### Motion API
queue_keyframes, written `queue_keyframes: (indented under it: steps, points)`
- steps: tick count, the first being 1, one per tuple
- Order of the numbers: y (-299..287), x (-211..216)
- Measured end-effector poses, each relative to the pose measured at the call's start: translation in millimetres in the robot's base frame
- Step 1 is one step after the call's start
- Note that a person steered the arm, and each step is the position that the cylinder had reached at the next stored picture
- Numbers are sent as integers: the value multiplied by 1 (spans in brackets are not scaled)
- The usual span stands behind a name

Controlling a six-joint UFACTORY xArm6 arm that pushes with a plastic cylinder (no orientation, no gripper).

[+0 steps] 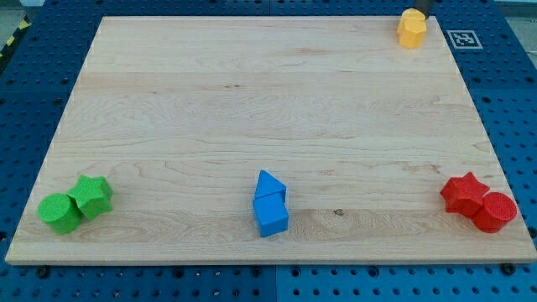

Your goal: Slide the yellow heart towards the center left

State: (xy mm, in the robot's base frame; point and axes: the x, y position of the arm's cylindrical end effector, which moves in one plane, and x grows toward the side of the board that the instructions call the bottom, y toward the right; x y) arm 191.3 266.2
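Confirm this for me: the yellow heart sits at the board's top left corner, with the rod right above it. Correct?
Not quite. In the camera view the yellow heart sits near the board's top right corner, not the top left. The rest holds: the rod comes in right above it, with my tip at the heart's upper edge.

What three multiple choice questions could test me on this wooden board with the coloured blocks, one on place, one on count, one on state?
1. Where is the yellow heart-shaped block?
A. the view's top right
B. the view's bottom left
C. the board's centre

2. How many blue blocks are there?
A. one
B. two
C. four

3. How do the green star-shaped block and green cylinder block sit?
A. far apart
B. stacked
C. touching side by side

Answers: 1 A, it sits by the wooden board's top right edge, with my tip right above it. 2 B, a blue triangular block and blue cube block. 3 C, they abut at bottom left.
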Motion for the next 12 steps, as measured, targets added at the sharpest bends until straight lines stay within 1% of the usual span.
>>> queue_keyframes:
  steps: [1,3,4,5,8,9,10,12]
  points:
    - [4,0]
    - [3,24]
    - [2,28]
    - [-13,28]
    - [-127,29]
    - [-152,41]
    - [-159,64]
    - [-224,89]
